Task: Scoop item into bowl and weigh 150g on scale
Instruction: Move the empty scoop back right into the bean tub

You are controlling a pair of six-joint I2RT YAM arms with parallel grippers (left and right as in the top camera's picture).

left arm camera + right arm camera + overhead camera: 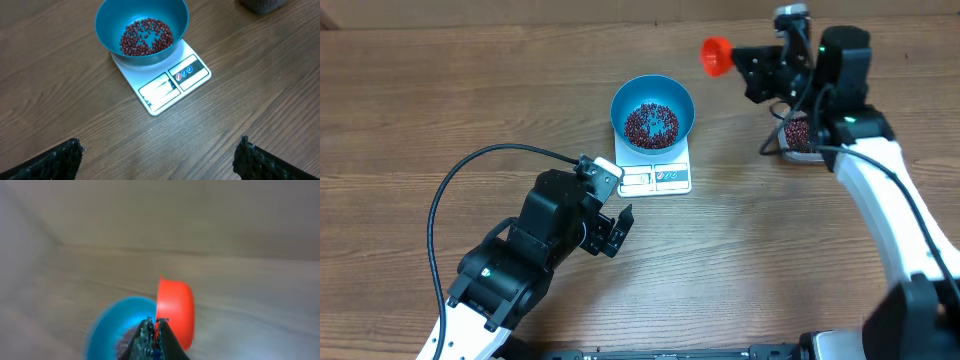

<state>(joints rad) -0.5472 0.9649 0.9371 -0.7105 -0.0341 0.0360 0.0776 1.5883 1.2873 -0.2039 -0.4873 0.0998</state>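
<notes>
The surface [420,100] carries the scale [660,180], with the bowl [620,102] on it and beans [651,124] inside. My right fingers [153,332] pinch the scoop [716,56], raised beside the bowl. My left fingers [618,230] gape empty. I'd pour small loads slowly and watch the display.

left arm [555,215]: black, white link | right arm [880,185]: same | cable [510,148]: black

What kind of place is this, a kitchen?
Probably a robot test bench, not a kitchen. A left arm and a right arm stand at a wood-grain table, and a white scale holds a blue bowl of beans.
</notes>
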